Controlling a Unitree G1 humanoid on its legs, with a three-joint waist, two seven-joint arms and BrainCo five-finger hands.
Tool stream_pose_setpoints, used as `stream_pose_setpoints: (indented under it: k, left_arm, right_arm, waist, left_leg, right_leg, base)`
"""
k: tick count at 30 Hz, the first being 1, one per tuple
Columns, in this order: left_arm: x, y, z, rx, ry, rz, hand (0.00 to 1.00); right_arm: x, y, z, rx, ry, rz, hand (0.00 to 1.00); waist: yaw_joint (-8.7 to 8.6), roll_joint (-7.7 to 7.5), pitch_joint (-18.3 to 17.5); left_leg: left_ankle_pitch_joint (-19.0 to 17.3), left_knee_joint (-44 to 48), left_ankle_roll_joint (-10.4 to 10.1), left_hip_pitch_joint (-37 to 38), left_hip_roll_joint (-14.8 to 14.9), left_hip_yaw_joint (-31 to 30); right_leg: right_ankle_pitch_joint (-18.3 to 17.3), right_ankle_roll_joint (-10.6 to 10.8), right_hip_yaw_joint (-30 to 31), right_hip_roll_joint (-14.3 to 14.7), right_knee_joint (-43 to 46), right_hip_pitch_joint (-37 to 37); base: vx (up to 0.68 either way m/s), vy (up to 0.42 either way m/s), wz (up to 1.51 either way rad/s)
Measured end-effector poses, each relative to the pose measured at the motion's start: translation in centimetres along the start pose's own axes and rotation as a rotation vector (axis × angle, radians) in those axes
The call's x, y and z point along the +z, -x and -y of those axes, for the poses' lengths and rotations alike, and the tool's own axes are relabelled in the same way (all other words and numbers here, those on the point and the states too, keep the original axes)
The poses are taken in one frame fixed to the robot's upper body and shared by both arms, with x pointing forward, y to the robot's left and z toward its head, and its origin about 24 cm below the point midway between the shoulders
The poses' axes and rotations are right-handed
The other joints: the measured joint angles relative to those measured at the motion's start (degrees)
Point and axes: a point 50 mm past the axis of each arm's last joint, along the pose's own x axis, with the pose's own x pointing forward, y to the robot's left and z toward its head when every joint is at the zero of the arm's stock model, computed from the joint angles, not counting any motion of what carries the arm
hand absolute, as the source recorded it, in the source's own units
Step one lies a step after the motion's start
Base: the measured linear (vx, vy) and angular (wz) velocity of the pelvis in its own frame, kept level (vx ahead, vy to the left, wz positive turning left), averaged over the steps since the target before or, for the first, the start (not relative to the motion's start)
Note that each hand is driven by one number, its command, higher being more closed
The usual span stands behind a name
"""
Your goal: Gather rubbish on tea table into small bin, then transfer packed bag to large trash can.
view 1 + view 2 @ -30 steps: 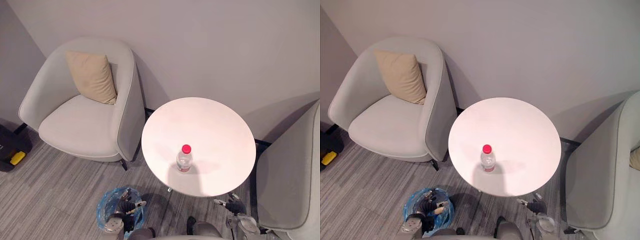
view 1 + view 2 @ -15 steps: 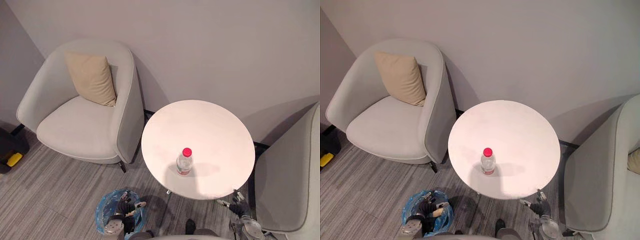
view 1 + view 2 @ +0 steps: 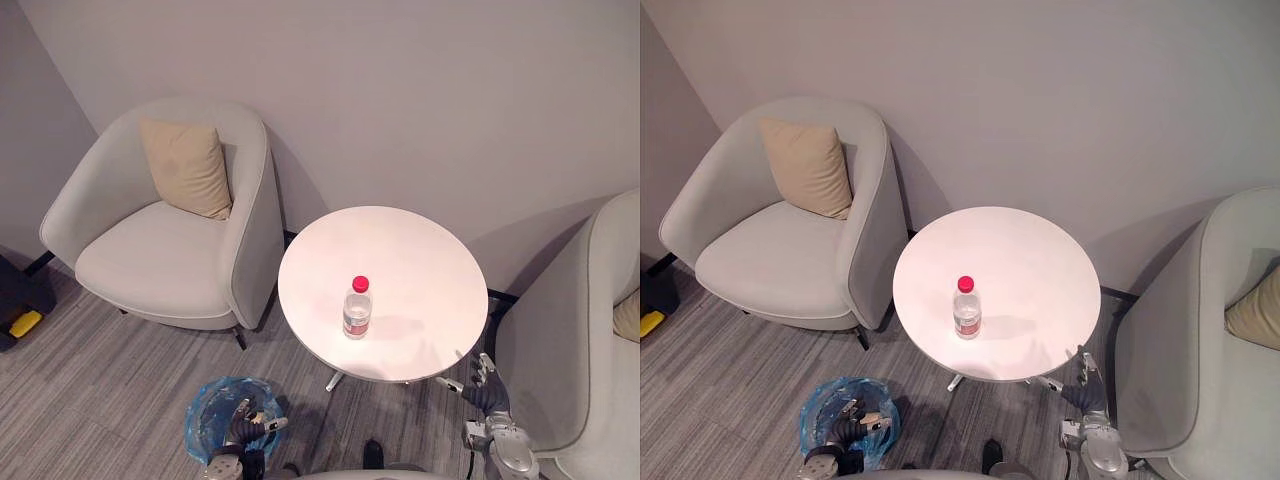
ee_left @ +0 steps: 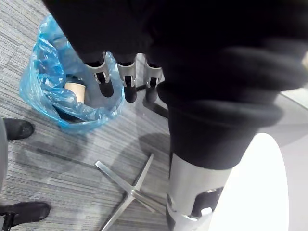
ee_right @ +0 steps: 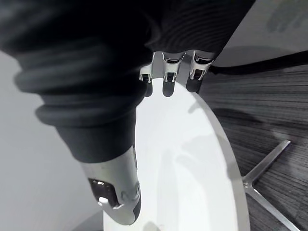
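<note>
At the far left, a dark object with a yellow part lies on the floor. Next to it stands a pale grey armchair with a beige cushion leaning upright against its back.

On the carpet off the tabletop's near left edge stands the small bin, lined with a blue plastic bag. Through the bag's open mouth, a tan paper cup shows inside against the dark interior. The left hand hangs over the bin's near right rim, fingers loose and fairly straight, with nothing in them.

The round white tea table carries one thing: a clear plastic bottle with a red cap, upright, a little to the near left of the tabletop's middle.

The right hand is raised just beside the tabletop's near right edge, its fingers straight and empty, the tips over the rim; they do not touch it.

A second pale armchair stands to the right, with another beige cushion on it.
</note>
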Motion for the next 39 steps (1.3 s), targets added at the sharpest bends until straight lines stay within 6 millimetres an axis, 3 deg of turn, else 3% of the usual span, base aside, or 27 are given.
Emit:
stream_pose_setpoints:
  k: [12, 13, 14, 16, 26, 29, 39]
  left_arm:
    - [0.0, 0.1, -0.1, -0.001, 0.001, 0.007, 0.0]
    - [0.1, 0.1, 0.0, -0.002, 0.0, 0.011, 0.0]
    - [0.1, 0.1, -0.1, -0.001, -0.001, 0.011, 0.0]
    - [0.0, 0.2, -0.1, -0.001, -0.001, 0.008, 0.0]
    - [-1.0, 0.6, -0.3, -0.001, 0.001, -0.019, 0.0]
    - [-1.3, 0.8, -0.3, -0.002, 0.002, -0.026, 0.0]
    - [-1.1, 0.7, -0.2, -0.011, 0.002, -0.019, 0.0]
  right_arm:
    - [2.9, -1.9, -1.6, 0.107, 0.056, 0.118, 0.0]
    - [3.3, -2.2, -1.9, 0.125, 0.064, 0.135, 0.0]
    - [5.1, -3.3, -3.0, 0.167, 0.064, 0.197, 0.0]
    - [5.6, -3.6, -3.6, 0.19, 0.068, 0.213, 0.0]
    - [5.2, -4.3, -4.5, 0.228, 0.093, 0.187, 0.0]
    - [5.0, -4.6, -5.1, 0.251, 0.104, 0.17, 0.0]
    - [6.6, -5.8, -6.1, 0.258, 0.105, 0.213, 0.0]
  waist:
    - [1.45, 0.02, -1.0]
    - [1.61, 0.02, -1.0]
    - [1.82, -0.02, -1.1]
    - [1.96, -0.05, -1.1]
    - [2.34, -0.21, -1.2]
    - [3.25, -0.35, -1.2]
    - [3.42, -0.13, -0.5]
  left_leg:
    - [0.6, -0.1, 0.5, -0.2, -1.1, -2.6]
    - [0.6, -0.1, 0.5, -0.2, -1.1, -2.9]
    - [0.6, -0.1, 0.5, -0.2, -1.3, -3.9]
    - [0.6, -0.1, 0.5, -0.5, -1.3, -4.5]
    - [2.2, -1.4, 0.8, -2.9, -2.0, -7.7]
    - [2.8, -2.0, 0.9, -2.8, -2.2, -8.3]
    - [2.9, -1.4, 0.9, -3.9, -2.7, -9.9]
  right_leg:
    - [-0.1, 0.6, -2.0, -0.4, 0.2, 0.5]
    - [-0.2, 0.7, -2.3, -0.4, 0.1, 0.8]
    - [-0.5, 0.7, -3.8, -0.7, 0.1, 1.1]
    - [-0.7, 0.5, -4.5, -0.8, 0.1, 1.1]
    - [-1.4, 1.0, -7.6, -1.2, 0.1, -0.1]
    - [-1.1, 0.5, -8.1, -1.4, 0.1, -0.1]
    - [-1.1, 0.6, -9.9, -1.7, 0.2, -0.2]
  base:
    - [0.07, 0.027, 0.11]
    - [0.09, 0.035, 0.36]
    - [0.07, 0.027, 0.37]
    - [-0.02, 0.005, 0.27]
    - [-0.07, -0.011, 0.17]
    - [0.0, 0.009, 0.11]
    - [-0.01, 0.009, 0.09]
